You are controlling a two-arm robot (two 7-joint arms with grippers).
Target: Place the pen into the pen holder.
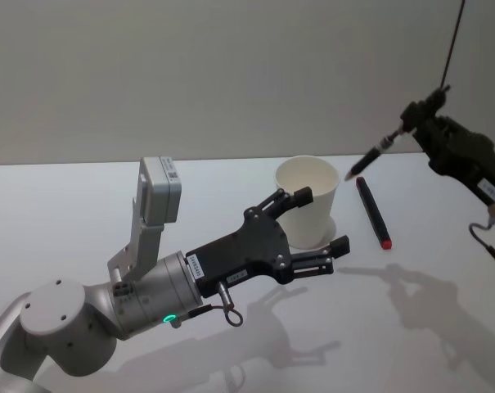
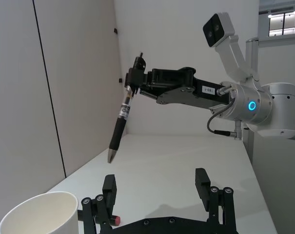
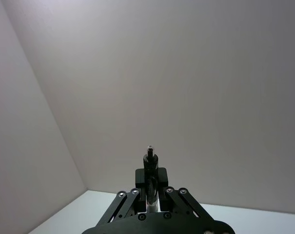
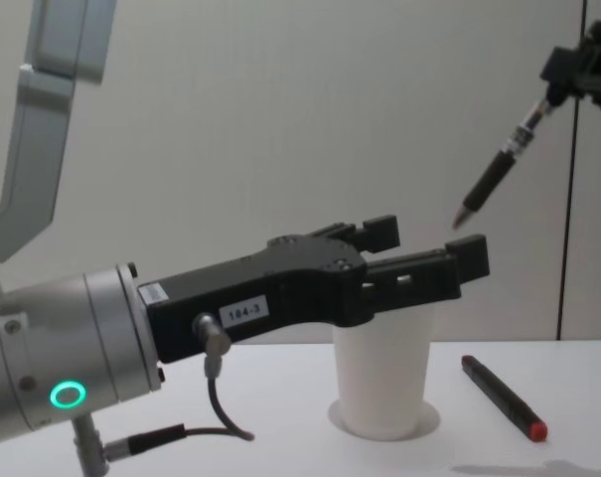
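Head view: the right end effector [image 1: 408, 124] is clamped on the top of a black pen [image 1: 371, 156], tilted in the air, its tip just above and right of the pen holder [image 1: 307, 201]. The left end effector [image 1: 319, 219] gapes wide and empty beside the pen holder. A red-tipped pen [image 1: 373, 211] lies on the counter [image 1: 108, 205] right of it.

Head camera downward, chest camera low and near, both on the cup [image 1: 317, 217]
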